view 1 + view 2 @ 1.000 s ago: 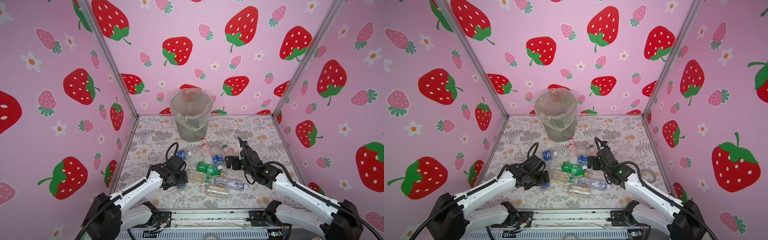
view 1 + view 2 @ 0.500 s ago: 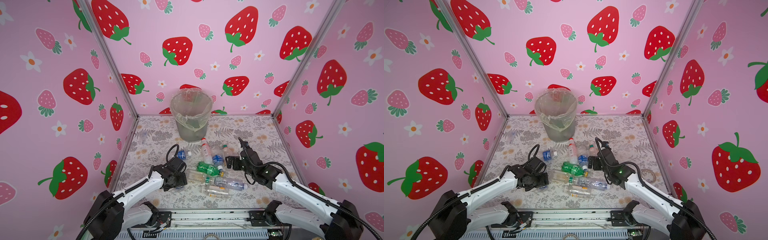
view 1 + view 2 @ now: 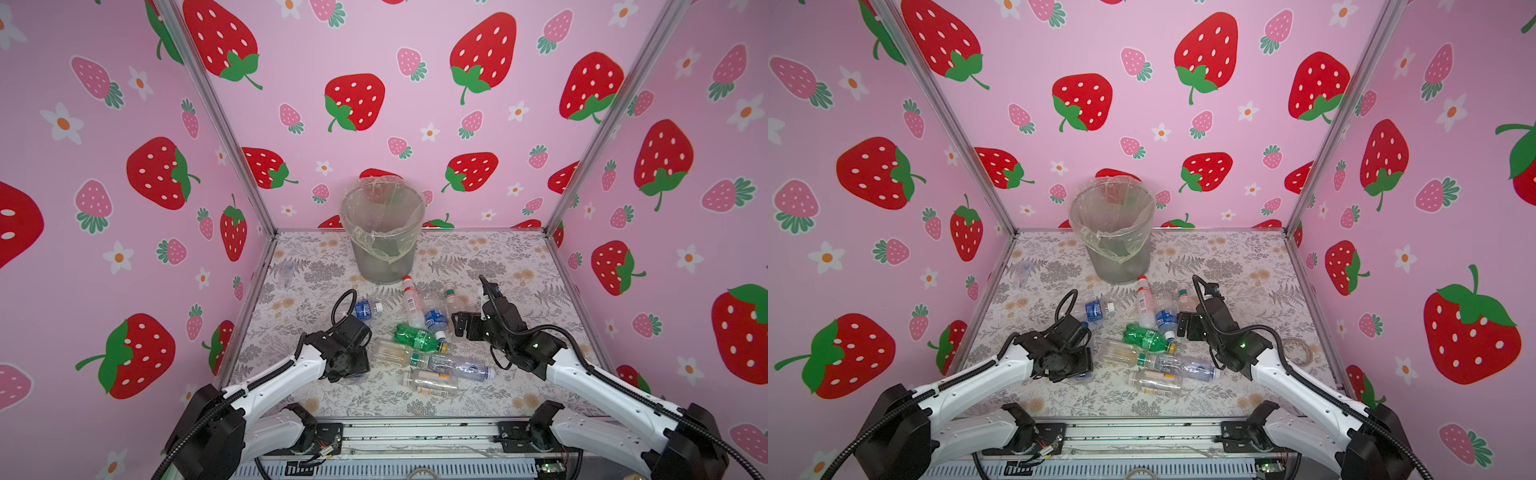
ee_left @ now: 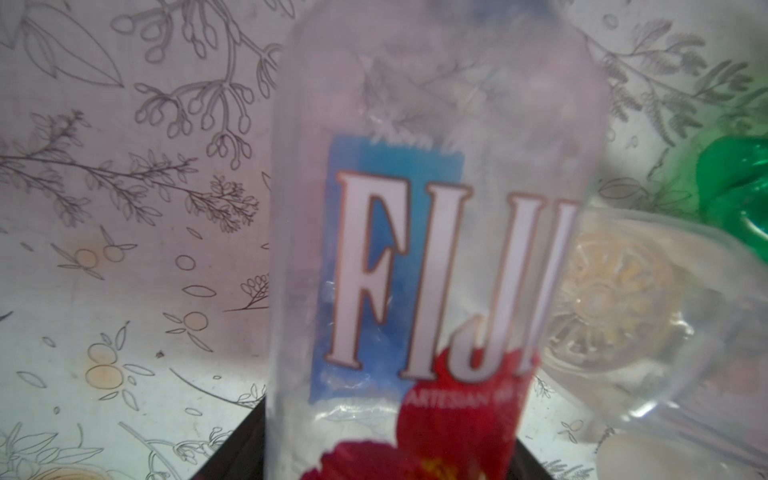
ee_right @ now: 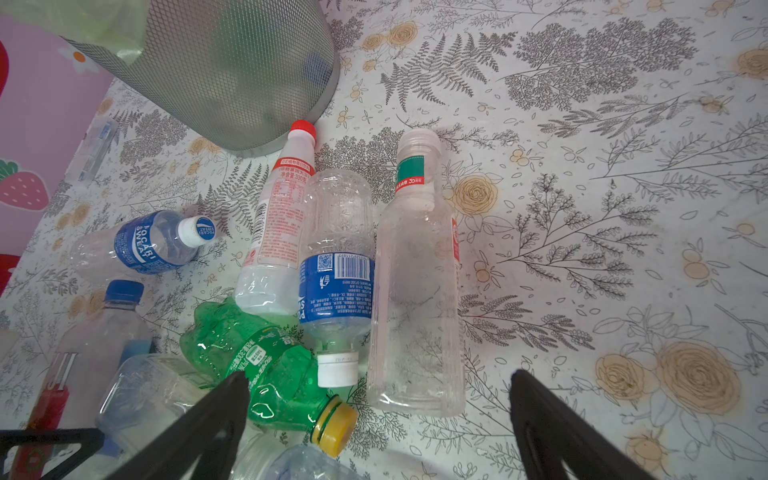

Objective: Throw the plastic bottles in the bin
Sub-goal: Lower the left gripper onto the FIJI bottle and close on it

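One bottle engaged: left gripper (image 3: 351,370) has dropped lower over Fiji bottle (image 4: 436,249) on near floor; fingers hidden behind it, clamp cannot be confirmed. Further out, right gripper (image 5: 378,378) unchanged, fingers wide above remaining plastic bottles (image 3: 417,338). Farthest, bin (image 3: 384,266) well apart; lift and carry probably next.

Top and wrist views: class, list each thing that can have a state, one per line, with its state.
bin: upright, bag-lined.
Fiji bottle: lying, blue cap on.
green bottle: lying, dented, yellow cap on.
red-capped bottle: lying, capped.
left tool: over Fiji bottle, grip unclear.
right tool: open, holding nothing.
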Robot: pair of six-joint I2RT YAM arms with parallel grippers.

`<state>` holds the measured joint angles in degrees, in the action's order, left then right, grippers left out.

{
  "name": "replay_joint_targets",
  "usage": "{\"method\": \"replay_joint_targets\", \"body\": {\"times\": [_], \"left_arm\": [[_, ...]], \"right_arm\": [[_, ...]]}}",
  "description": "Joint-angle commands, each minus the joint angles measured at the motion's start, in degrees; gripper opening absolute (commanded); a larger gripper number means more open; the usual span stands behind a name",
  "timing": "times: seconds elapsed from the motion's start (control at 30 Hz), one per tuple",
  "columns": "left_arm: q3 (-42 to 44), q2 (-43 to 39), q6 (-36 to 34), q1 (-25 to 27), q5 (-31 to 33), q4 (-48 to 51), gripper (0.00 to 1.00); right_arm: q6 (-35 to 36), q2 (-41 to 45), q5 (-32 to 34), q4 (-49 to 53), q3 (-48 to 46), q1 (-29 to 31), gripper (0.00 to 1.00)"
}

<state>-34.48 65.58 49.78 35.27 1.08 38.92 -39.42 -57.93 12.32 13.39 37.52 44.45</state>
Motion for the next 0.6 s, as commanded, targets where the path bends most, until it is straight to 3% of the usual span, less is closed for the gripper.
{"method": "replay_joint_targets", "body": {"times": [0.0, 0.57], "left_arm": [[0.38, -1.28, 0.69, 0.22, 1.55, 1.12, 0.65], [-2.83, -6.61, 0.52, 0.24, 2.39, 4.36, 0.63]], "right_arm": [[-1.18, 1.04, -0.21, 0.33, -0.77, -0.25, 0.99], [-1.62, 0.73, -0.66, 0.32, -1.04, -0.34, 0.99]]}}
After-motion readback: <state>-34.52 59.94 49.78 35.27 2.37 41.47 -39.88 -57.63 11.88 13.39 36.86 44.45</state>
